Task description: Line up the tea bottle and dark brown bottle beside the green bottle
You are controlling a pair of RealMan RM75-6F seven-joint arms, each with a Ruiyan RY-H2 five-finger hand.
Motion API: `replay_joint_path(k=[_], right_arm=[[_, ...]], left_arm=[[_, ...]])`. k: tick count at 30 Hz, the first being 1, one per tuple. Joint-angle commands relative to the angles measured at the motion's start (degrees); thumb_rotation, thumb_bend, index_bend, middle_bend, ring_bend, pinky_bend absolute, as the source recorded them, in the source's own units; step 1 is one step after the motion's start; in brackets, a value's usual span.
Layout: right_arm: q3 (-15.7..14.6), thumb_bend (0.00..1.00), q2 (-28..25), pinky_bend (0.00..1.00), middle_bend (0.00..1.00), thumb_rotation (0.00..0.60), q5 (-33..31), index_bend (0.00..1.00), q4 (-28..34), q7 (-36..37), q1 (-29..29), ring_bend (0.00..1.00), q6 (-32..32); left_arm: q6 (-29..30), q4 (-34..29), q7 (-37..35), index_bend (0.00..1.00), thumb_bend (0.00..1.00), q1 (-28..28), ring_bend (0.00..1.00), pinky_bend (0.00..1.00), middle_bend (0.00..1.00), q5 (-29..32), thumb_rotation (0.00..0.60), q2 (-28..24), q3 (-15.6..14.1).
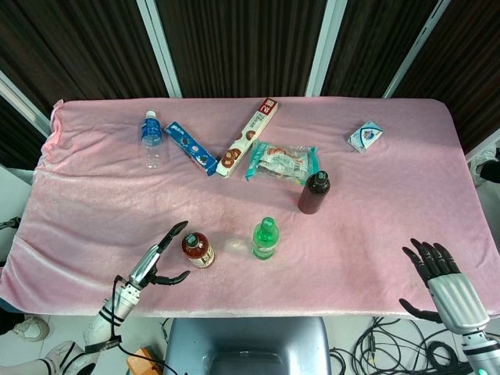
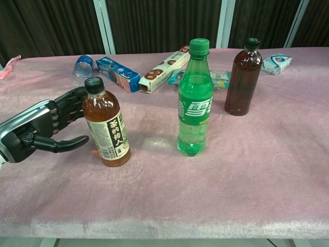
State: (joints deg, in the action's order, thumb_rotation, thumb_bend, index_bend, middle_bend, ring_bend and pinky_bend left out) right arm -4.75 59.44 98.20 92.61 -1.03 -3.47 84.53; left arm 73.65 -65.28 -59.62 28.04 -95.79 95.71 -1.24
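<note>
The tea bottle, amber with a dark cap and a label, stands upright near the table's front edge. My left hand is just left of it, fingers spread, holding nothing; whether the fingers touch the bottle is unclear. The green bottle stands upright a short way to the right of the tea bottle. The dark brown bottle stands upright further back and right. My right hand hovers open over the front right corner, far from all bottles.
Behind the bottles lie a clear water bottle, a blue biscuit box, a long biscuit box, a snack packet and a small blue-white pack. The pink cloth covers the table.
</note>
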Motion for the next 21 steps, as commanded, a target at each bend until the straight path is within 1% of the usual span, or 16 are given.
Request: replay_joint_path(k=[1,4,10,11,13,15,19,21], right_arm=[[0.0,0.33,-0.1,0.03,0.0,0.6,0.1,0.0,0.0,0.3,0.1,0.0,0.2],[-0.1,0.33,-0.1,0.03,0.0,0.6,0.3,0.0,-0.2,0.4,0.2,0.0,0.5],[-0.2,0.33,-0.1,0.03,0.0,0.6,0.4,0.0,-0.4,0.6,0.2,0.0,0.3],[-0.1,0.33,-0.1,0.03,0.0,0.6,0.4,0.0,-0.4,0.6,0.2,0.0,0.3],[-0.1,0.33,-0.1,0.03,0.0,0.6,0.2,0.0,-0.5,0.6,0.2,0.0,0.3],[-0.1,0.33,-0.2,0.03,0.0,0.6,0.1,0.0,-0.4,0.8,0.3,0.0,0.3],[0.0,0.33,-0.3,0.03,0.0,0.6,0.1,0.0,-0.5,1.1,0.5,0.0,0.8],[0.0,0.33,-0.3,0.03,0.0,0.6,0.1,0.0,-0.6,1.3,0.5,0.0,1.0]], left_arm=[[-0.2,0.0,0.1,0.0,0.28,0.1,0.0,0.02,0.0,0.2,0.6,0.1,-0.1],[-0.6,0.2,0.0,0.0,0.28,0.4,0.0,0.02,0.0,0.5,0.6,0.4,-0.3],[-1.1,0.4,-0.1,0.0,0.28,0.7,0.0,0.03,0.0,1.8,0.6,1.2,0.4],[-1.2,0.4,-0.1,0.0,0.28,0.9,0.0,0.04,0.02,2.0,0.6,1.3,0.5],[-1.5,0.5,-0.2,0.02,0.28,1.2,0.01,0.05,0.1,2.4,0.6,1.6,0.9],[-2.1,0.5,-0.6,0.08,0.28,1.8,0.03,0.07,0.2,2.3,0.6,1.6,0.9],[-3.5,0.2,-0.4,0.22,0.27,2.8,0.06,0.07,0.31,2.7,0.6,1.8,1.1],[-4.2,0.0,0.1,0.3,0.27,3.1,0.11,0.09,0.39,3.0,0.6,2.0,1.2]])
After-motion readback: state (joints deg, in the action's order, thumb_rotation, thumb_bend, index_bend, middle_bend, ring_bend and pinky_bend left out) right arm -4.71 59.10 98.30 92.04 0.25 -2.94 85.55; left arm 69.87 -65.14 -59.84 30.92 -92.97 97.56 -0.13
